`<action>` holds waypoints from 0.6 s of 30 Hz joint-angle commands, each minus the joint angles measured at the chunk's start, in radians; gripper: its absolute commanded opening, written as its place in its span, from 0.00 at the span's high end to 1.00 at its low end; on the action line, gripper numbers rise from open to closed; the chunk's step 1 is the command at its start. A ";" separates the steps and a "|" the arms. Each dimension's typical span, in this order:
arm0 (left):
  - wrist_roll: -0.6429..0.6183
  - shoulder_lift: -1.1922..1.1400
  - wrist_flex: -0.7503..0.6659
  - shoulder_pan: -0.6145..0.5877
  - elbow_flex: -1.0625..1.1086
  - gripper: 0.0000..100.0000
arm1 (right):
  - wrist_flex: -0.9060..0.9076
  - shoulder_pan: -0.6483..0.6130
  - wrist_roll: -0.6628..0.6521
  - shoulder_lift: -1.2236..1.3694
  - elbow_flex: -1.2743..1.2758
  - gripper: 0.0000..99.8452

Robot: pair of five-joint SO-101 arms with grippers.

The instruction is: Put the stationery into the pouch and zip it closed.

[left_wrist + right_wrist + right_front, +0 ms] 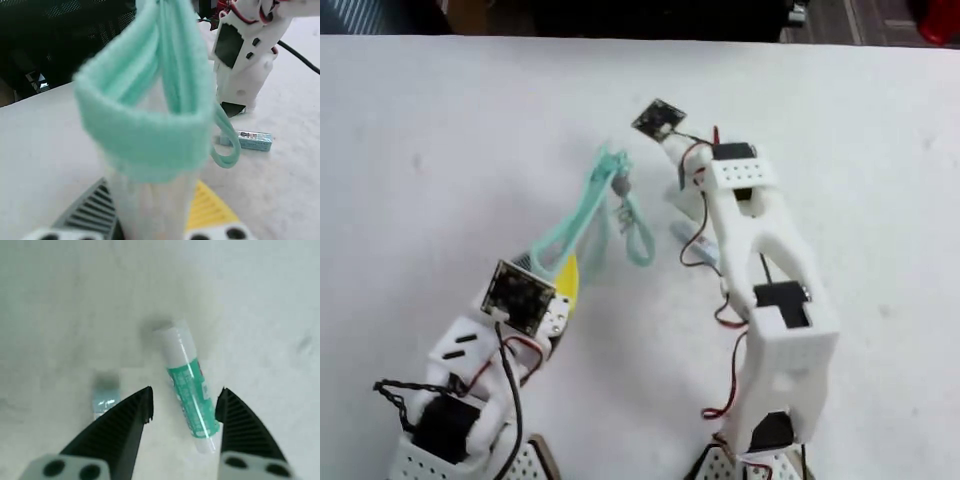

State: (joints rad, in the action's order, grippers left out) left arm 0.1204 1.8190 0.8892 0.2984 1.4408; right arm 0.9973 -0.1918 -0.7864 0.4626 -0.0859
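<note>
On the table under the right gripper (185, 392), fingers spread, a glue stick (182, 365) lies lengthwise between them, pointing away from the wrist, a small block (106, 401) beside it. Left gripper (558, 278) clamps the pouch (570, 225), its long axis slanting towards the far right, mouth open

One mint-green pouch (582, 222), carrying one wrist loop (221, 162). One glue stick (187, 385), white with a green label. One small pale blue block (106, 401), possibly an eraser, though it is too blurred to be sure. Two white robot arms: one left arm (450, 345) and one right arm (765, 250). One white table (440, 150).
</note>
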 commanded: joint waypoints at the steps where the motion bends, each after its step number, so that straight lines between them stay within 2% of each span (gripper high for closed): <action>1: 0.009 0.010 -0.026 -0.005 -0.015 0.98 | -0.010 -0.004 -0.005 0.053 -0.104 0.82; 11: 0.009 0.010 -0.028 -0.005 -0.015 0.98 | -0.010 0.018 -0.006 0.145 -0.176 0.99; 18: 0.009 0.010 -0.026 0.001 -0.015 0.98 | 0.054 0.038 -0.006 0.064 -0.178 0.98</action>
State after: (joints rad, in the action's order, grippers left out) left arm 0.1204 1.8190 0.8892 0.2984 1.4408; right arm 1.0050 -0.1734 -0.7864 0.6099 -0.2378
